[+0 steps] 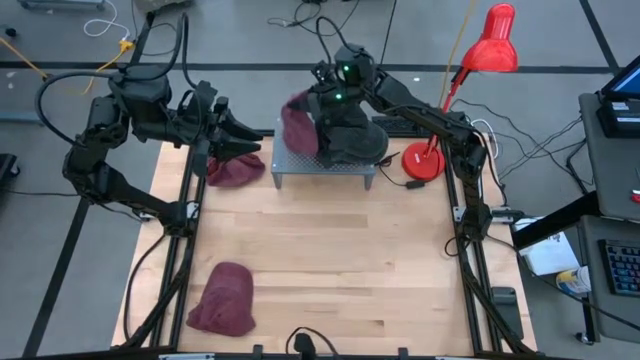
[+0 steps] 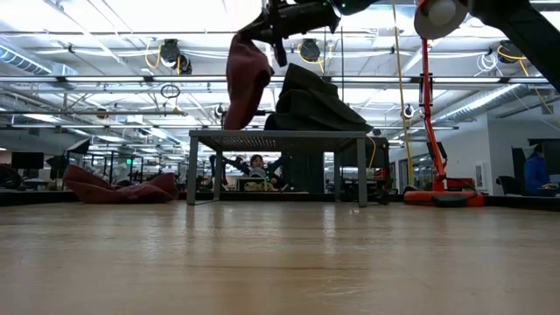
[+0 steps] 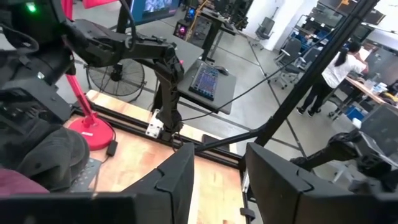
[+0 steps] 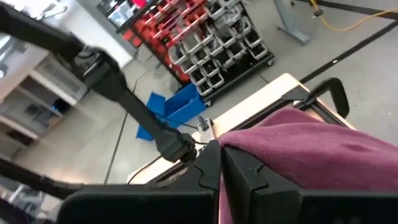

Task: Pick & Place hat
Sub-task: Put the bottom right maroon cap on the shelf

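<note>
We can't read any text, labels, brands or nos. in any view. The monitor on the stand shows only a blurred grid w/ nothing legible, and the red parts bins carry no readable markings.

Overhead cam looks straight down on the whole light wooden table, with the small grey metal stand up at 12 o'clock. Low cam sits at tabletop level, facing across toward that same stand and the red desk lamp. Wrist cams ride close behind each arm's jaws, facing outward into the room.
</note>
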Controlling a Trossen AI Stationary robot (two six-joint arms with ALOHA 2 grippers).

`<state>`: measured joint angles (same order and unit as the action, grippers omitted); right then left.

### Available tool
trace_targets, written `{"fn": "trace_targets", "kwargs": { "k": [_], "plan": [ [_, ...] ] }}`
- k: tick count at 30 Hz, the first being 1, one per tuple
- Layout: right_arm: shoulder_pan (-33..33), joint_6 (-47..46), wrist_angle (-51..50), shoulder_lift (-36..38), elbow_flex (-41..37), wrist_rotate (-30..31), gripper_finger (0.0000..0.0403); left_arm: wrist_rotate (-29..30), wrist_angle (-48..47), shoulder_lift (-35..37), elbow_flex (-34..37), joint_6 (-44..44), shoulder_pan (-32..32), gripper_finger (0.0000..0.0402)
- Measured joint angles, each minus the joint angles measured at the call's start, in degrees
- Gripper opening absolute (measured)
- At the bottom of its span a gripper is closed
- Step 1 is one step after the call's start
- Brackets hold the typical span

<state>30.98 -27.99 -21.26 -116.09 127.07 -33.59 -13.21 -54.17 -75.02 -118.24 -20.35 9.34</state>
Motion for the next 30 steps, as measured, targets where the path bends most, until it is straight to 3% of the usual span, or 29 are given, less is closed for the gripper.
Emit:
{"fn": "trace_targets", "kwargs": {
  "k": [12,22,30],
  "plan": [
    [-1.2,3.3,-0.5,-2.3,-0.1,-5.2,0.0000,0.0,0.0,0.0,0.0,0.4,0.0,0.0146],
    [0.6,8.2,-7.5,-2.4,0.0,-1.8,0.0000,0.3,0.0,0.0,0.0,0.4,0.0,0.0163],
    [0.9,12.4,-15.0,-2.5,-0.1,5.1,0.0000,0.4,0.3,0.0,0.0,0.4,0.0,0.0165]
  ]
}}
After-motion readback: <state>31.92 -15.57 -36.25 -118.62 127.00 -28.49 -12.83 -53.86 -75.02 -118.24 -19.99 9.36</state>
